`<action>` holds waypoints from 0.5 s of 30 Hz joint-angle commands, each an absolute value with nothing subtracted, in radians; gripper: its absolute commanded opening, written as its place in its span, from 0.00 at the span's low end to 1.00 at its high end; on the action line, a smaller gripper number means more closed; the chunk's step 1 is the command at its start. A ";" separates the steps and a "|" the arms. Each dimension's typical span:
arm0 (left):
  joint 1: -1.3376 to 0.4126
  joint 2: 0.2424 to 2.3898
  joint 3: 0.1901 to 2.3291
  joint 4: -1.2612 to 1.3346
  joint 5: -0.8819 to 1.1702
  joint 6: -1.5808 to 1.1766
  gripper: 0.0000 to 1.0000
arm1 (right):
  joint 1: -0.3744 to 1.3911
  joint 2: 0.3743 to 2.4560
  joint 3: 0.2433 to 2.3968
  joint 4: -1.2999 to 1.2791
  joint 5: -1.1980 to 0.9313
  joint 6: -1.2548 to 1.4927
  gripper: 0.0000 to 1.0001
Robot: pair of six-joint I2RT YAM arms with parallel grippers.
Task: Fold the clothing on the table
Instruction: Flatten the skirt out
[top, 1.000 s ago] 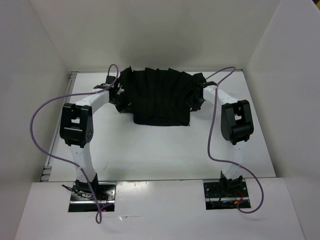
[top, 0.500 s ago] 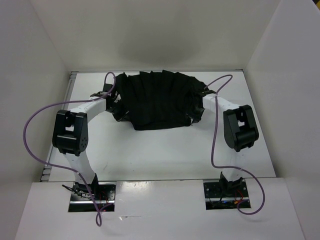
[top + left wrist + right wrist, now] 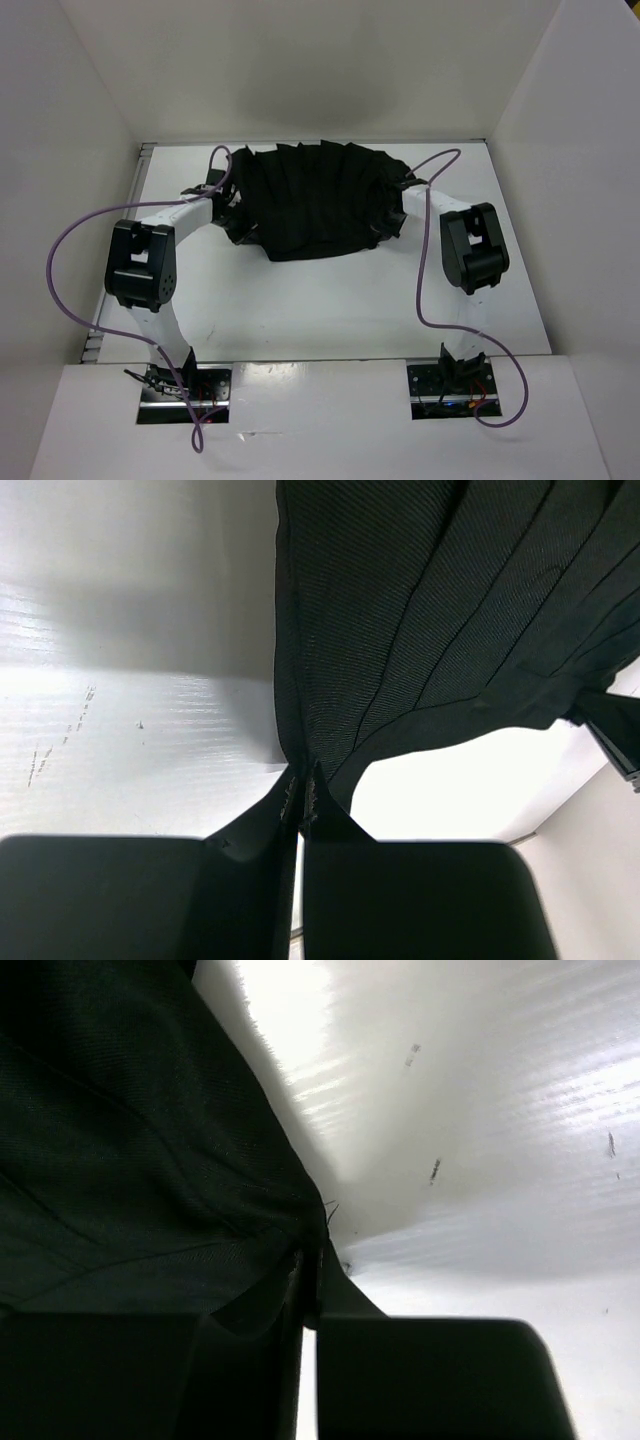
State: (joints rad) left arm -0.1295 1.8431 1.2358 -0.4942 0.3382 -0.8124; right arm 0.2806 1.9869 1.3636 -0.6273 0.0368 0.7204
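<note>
The clothing (image 3: 315, 200), a black garment with pleat-like ridges, is stretched between both arms over the far half of the white table (image 3: 300, 300). My left gripper (image 3: 237, 208) is shut on its left edge. In the left wrist view the fingertips (image 3: 303, 792) pinch a corner of the fabric (image 3: 420, 610), which fans away above the table. My right gripper (image 3: 392, 207) holds the right edge. The right wrist view has its jaws (image 3: 310, 1260) closed together with dark cloth (image 3: 130, 1160) bunched between them.
White upright walls (image 3: 80, 150) enclose the table on the left, back and right. Purple cables (image 3: 60, 250) loop out from both arms. The arm bases (image 3: 185, 385) sit at the near edge on a white board.
The right gripper has closed on the garment's right edge. The left elbow swung outward to the left, and the garment is still spread about as wide between the two grippers.
</note>
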 commanded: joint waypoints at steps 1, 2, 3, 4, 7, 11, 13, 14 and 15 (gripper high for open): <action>-0.124 1.833 1.220 -0.491 0.337 -0.792 0.00 | 0.273 2.045 1.361 -0.592 0.037 0.716 0.00; -0.114 1.810 1.200 -0.471 0.353 -0.792 0.00 | 0.273 2.031 1.361 -0.592 0.072 0.716 0.00; -0.097 1.795 1.183 -0.462 0.362 -0.792 0.00 | 0.273 1.995 1.350 -0.592 0.101 0.725 0.00; -0.083 1.777 1.163 -0.462 0.362 -0.792 0.00 | 0.273 1.973 1.336 -0.592 0.138 0.739 0.00; -0.026 1.660 1.077 -0.462 0.313 -0.836 0.00 | 0.227 1.918 1.336 -0.652 0.245 0.756 0.00; -0.002 1.620 1.046 -0.477 0.262 -0.850 0.00 | 0.195 1.908 1.336 -0.716 0.305 0.767 0.00; -0.002 1.620 1.046 -0.503 0.252 -0.850 0.00 | 0.195 1.908 1.325 -0.727 0.305 0.767 0.00; -0.002 1.634 1.046 -0.503 0.252 -0.839 0.00 | 0.195 1.908 1.316 -0.727 0.305 0.767 0.00; -0.002 1.647 1.046 -0.503 0.252 -0.830 0.00 | 0.195 1.908 1.316 -0.727 0.289 0.767 0.00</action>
